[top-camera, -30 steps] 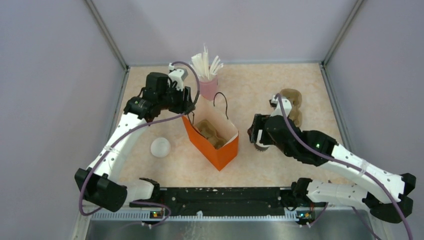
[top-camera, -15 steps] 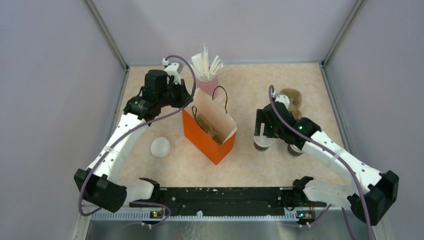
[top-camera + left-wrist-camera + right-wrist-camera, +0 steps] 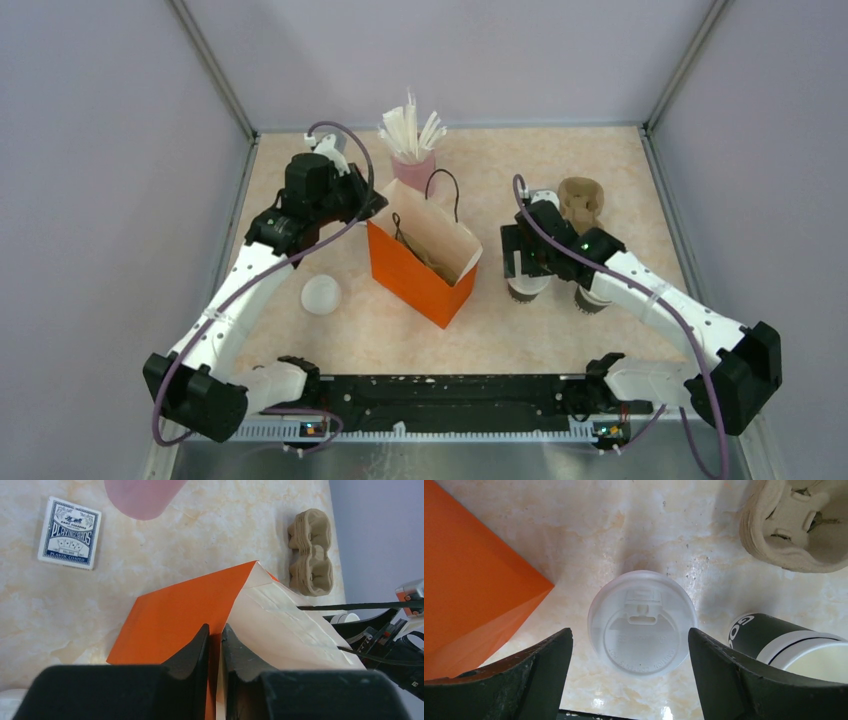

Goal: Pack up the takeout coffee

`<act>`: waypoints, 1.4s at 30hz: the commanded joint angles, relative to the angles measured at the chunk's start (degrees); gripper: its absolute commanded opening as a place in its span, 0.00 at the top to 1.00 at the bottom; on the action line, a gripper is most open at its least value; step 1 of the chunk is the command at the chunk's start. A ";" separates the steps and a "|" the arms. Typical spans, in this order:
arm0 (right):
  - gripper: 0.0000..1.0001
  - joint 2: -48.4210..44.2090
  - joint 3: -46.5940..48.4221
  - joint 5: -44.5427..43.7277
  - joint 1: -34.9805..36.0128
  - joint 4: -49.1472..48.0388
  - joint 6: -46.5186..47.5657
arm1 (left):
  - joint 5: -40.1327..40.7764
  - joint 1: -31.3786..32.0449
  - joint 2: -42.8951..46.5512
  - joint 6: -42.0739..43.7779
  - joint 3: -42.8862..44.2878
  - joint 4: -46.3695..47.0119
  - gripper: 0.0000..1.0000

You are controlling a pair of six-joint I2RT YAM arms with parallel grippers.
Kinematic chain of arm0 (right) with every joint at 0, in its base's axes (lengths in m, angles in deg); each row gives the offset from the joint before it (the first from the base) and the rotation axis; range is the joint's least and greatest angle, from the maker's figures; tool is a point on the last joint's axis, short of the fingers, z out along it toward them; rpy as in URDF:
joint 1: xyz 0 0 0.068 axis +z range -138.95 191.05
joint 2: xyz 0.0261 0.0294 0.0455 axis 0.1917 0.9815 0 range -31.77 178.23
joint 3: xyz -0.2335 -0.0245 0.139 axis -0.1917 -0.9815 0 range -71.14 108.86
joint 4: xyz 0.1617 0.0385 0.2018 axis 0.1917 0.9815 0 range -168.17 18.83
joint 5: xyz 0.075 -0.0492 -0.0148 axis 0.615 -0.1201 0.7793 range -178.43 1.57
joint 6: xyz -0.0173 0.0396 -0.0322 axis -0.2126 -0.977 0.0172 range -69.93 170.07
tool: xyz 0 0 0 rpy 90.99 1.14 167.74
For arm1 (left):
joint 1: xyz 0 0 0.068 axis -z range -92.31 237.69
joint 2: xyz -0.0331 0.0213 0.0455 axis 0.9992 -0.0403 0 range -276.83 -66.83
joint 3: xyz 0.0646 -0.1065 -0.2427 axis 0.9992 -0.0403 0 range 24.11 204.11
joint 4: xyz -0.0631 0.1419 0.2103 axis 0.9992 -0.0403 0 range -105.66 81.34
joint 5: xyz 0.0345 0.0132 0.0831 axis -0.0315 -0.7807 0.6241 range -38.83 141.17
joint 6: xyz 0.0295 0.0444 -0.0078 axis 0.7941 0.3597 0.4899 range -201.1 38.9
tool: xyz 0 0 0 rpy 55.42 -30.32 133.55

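From above, we see an orange bag [image 3: 405,272] standing open in the middle of the table [image 3: 520,335]. Behind the bag, standing clear of it, is a pink cup [image 3: 414,172] full of white sticks. A loose white lid [image 3: 321,294] lies flat to the bag's left. To the bag's right stand the takeout coffee [image 3: 527,287] and, farther right, a lidless cup [image 3: 590,299], with a cardboard cup carrier [image 3: 580,200] behind them. The left arm reaches forward and bends right, so the left gripper [image 3: 372,207] meets the bag's rear left rim. The right arm bends left, and the right gripper [image 3: 527,265] points down over the coffee. Inside the bag we see cream paper and a black handle loop, and something brown lying in it. In the left wrist view, the two fingers are pinched almost together on the bag's upper edge. A pack of playing cards [image 3: 70,532] lies beyond the bag. In the right wrist view, the jaws stand wide on either side of the coffee's white lid and hold nothing. The bag is to the coffee's left, and the lidless cup, cream inside, is to its right.
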 commanded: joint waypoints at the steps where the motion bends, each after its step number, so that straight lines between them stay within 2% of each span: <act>1: 0.16 -0.66 3.55 -0.06 -1.01 -0.15 2.85 | 3.86 -0.01 3.65 -4.50 -1.11 2.13 0.81; 4: 0.15 -0.80 1.90 3.22 -3.24 -1.42 4.62 | 5.37 -0.01 4.80 -3.10 -1.33 0.92 0.78; 14: 0.13 0.19 -1.11 8.48 -4.64 -2.72 7.26 | 4.15 -0.02 7.37 3.06 1.04 -6.61 0.28; 17: 0.13 0.28 -1.40 7.94 -4.64 -2.33 7.40 | 7.01 -0.06 9.04 5.60 3.19 -10.43 0.18; 22: 0.13 1.08 0.00 7.00 -4.64 -1.38 9.80 | 10.76 -0.02 10.99 9.15 5.09 -12.78 0.14; 33: 0.14 2.28 5.78 6.91 -4.64 2.32 11.56 | 15.49 -0.01 12.44 9.40 5.89 -12.84 0.14; 42: 0.12 2.28 4.54 9.39 -4.70 2.17 15.81 | 14.10 -0.02 12.42 11.39 6.22 -11.17 0.14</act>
